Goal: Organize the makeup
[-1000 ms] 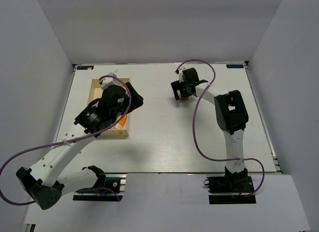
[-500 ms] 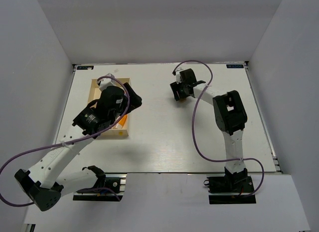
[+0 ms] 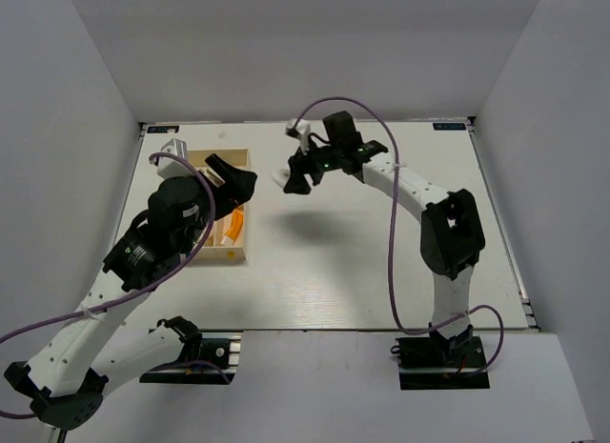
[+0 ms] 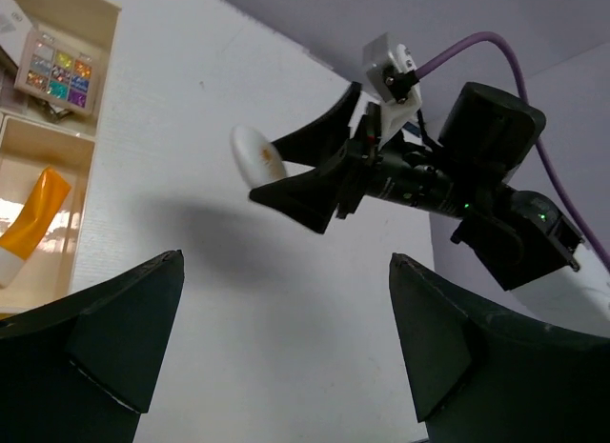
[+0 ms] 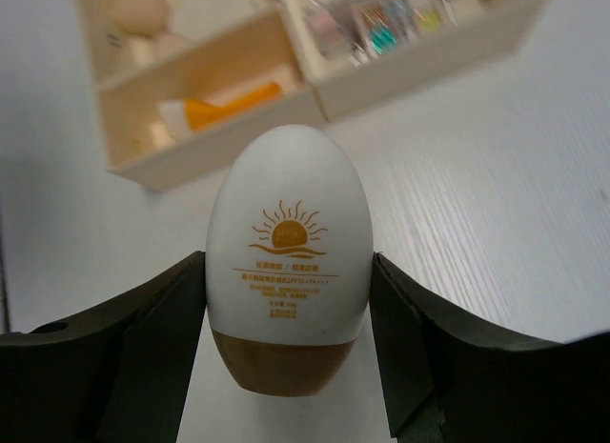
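Observation:
My right gripper [image 5: 289, 340] is shut on a white egg-shaped bottle [image 5: 289, 305] with an orange sun print and a gold base. It holds the bottle above the table, just right of the wooden tray [image 3: 214, 255]; the bottle also shows in the top view [image 3: 284, 177] and the left wrist view [image 4: 255, 155]. My left gripper [image 4: 286, 338] is open and empty, raised over the tray's right side. In the tray lie an orange white-capped tube [image 5: 224, 105], a multicolour palette [image 4: 55, 70] and a beige sponge [image 5: 138, 10]. The compact and slim cases are hidden.
The tray's right wall [image 4: 86, 205] lies between the two grippers. The right arm [image 3: 410, 186] stretches across the far middle of the table. White walls enclose the table on three sides.
My right gripper has lifted the egg-shaped bottle and swung left toward the tray. My left arm has risen.

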You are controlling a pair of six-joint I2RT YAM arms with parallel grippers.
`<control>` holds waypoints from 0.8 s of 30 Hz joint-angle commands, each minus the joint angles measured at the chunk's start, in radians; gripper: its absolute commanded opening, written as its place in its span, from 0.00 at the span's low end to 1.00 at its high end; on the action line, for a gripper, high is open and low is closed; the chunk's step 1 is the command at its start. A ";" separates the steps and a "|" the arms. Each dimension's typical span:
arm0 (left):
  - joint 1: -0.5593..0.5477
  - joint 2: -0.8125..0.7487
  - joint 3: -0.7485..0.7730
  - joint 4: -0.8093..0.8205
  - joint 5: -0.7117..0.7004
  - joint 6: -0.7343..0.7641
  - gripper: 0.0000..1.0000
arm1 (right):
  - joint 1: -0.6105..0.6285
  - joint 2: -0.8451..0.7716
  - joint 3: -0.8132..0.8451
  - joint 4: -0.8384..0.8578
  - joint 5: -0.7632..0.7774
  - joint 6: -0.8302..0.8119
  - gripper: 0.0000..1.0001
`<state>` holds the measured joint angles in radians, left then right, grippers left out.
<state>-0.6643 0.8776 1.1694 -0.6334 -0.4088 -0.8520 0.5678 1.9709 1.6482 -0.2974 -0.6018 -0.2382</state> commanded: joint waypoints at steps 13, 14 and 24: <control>-0.008 -0.143 -0.039 0.023 0.019 0.008 0.98 | 0.320 0.244 0.252 0.262 -0.017 0.169 0.09; -0.008 -0.147 -0.045 0.017 0.018 0.007 0.98 | 0.328 0.261 0.254 0.280 -0.012 0.172 0.10; -0.008 -0.170 -0.040 -0.026 0.042 0.001 0.98 | 0.365 0.345 0.295 0.411 0.074 0.266 0.12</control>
<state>-0.6678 0.7097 1.1316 -0.6331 -0.3840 -0.8490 0.9207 2.3192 1.8835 -0.0048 -0.5591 -0.0135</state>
